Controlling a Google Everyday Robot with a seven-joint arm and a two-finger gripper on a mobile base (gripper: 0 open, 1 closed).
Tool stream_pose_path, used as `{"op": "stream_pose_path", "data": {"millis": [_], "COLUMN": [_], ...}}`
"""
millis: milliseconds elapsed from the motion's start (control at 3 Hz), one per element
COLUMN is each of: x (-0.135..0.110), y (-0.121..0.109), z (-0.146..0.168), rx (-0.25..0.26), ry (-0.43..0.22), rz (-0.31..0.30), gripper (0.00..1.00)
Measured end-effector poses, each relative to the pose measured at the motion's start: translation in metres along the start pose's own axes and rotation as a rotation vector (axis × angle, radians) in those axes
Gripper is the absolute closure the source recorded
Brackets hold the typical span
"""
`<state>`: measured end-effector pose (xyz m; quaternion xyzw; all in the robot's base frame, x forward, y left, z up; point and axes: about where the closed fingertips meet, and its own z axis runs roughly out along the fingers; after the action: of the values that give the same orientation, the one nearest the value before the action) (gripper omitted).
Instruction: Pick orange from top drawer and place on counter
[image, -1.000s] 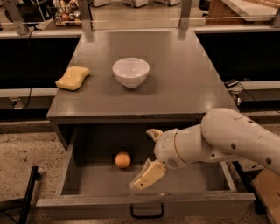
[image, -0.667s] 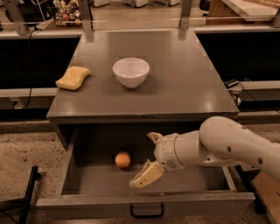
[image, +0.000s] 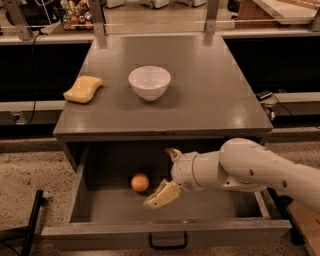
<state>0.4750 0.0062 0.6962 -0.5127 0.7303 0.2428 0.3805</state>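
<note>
The orange (image: 140, 182) lies on the floor of the open top drawer (image: 165, 235), left of centre, about midway between front and back. My gripper (image: 164, 177) is inside the drawer just right of the orange, open and empty. One cream finger (image: 161, 195) reaches forward and left below the orange, the other (image: 173, 153) points toward the drawer's back. The fingers do not touch the orange. The grey counter (image: 210, 95) lies above the drawer.
A white bowl (image: 149, 83) stands in the middle of the counter and a yellow sponge (image: 82, 89) lies at its left edge. The drawer's black handle (image: 168, 244) is at the front. My white arm (image: 265, 172) crosses the drawer's right half.
My gripper has moved slightly left inside the drawer, closer to the orange. The orange has not moved.
</note>
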Motion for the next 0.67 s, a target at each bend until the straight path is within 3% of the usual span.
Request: {"op": "stream_pose_path", "data": {"millis": [333, 667], "x": [-0.0022, -0.0027], "y": [-0.0046, -0.0144], "z": [0.004, 0.0112], "rx": [0.032, 0.11], "ry": [-0.037, -0.097], "rz": [0.004, 0.008], "gripper": [0.0, 0.0]}}
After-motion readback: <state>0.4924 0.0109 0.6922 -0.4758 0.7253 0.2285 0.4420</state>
